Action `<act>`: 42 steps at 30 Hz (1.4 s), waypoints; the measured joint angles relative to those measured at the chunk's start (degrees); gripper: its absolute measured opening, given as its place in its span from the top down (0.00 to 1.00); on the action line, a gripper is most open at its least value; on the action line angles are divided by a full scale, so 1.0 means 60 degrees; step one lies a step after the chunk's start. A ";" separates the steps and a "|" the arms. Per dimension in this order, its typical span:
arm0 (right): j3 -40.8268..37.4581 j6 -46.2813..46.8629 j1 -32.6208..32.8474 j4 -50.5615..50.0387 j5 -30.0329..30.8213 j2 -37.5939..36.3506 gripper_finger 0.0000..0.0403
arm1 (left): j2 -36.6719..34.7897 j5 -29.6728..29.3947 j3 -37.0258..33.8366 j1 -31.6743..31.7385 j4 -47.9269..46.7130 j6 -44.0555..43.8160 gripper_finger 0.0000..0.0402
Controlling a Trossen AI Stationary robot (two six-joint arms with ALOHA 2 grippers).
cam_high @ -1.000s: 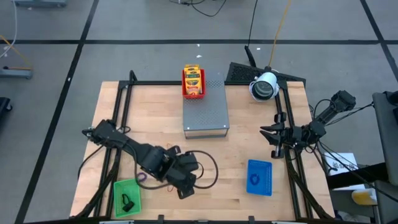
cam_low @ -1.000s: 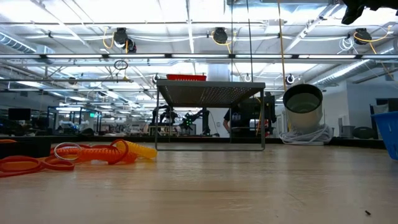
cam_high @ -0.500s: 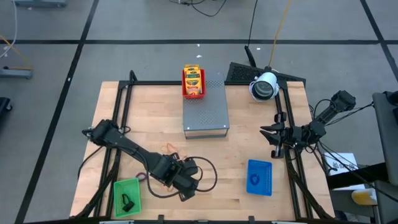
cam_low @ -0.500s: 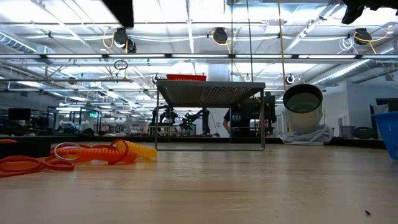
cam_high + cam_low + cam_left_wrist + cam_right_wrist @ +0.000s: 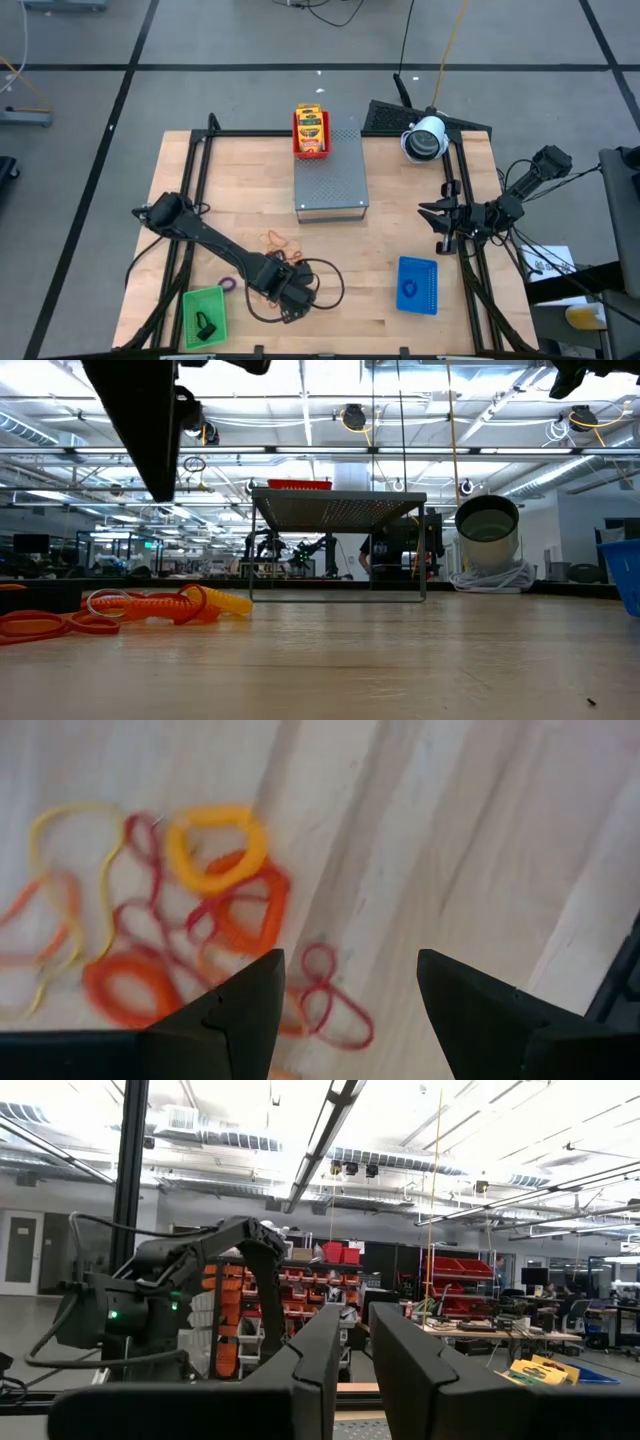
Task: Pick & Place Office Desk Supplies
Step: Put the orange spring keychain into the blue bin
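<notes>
Left hand (image 5: 345,1020) moved nearer rubber bands (image 5: 190,920), fingers spread, empty.

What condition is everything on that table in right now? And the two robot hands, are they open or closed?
Left hand: open, empty, over the rubber bands.
Right hand: fingers nearly together, empty, parked at the table's right edge.
Rubber bands: loose tangle on the wood.
Green tray: holds a small dark piece.
Blue tray: holds a blue loop.
Red tray: holds crayon packets, on the grey box.

Rubber bands (image 5: 200,910): orange, red, yellow loops tangled flat on wood; crayon packets (image 5: 311,130) in red tray.
</notes>
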 joint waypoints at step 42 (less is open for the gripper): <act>-0.0002 -0.0020 0.0001 -0.0044 0.0033 -0.0001 0.88 | 0.0000 0.1161 -0.2859 0.0822 0.3222 0.0875 0.41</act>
